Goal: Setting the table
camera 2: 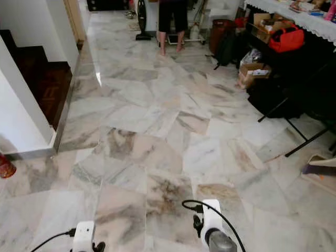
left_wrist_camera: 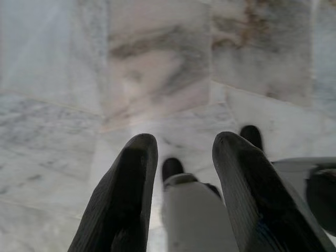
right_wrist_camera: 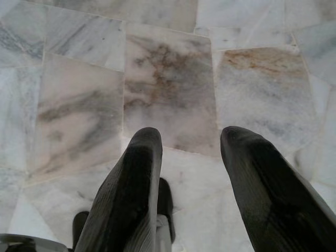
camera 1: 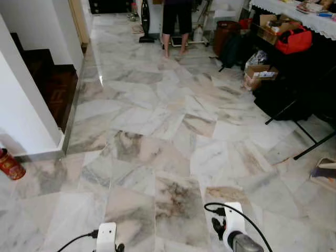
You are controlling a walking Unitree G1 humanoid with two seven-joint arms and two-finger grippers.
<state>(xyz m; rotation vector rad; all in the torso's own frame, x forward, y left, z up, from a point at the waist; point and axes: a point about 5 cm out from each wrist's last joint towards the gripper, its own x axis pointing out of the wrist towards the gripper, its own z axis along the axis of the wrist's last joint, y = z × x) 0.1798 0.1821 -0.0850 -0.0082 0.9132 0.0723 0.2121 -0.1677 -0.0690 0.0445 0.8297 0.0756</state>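
Marble floor (camera 1: 157,131) carries cardboard boxes (camera 1: 258,74), black bags (camera 1: 281,97) and perhaps a red tin (camera 1: 10,164).

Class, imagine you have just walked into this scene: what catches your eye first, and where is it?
The veined marble floor spreads across nearly everything ahead. At the far end a person stands barefoot beside an upright vacuum, while on the right a bright red bag sits among cardboard boxes under a cloth-covered table. Low down, the left tool and right tool hang open over the tiles, holding nothing.
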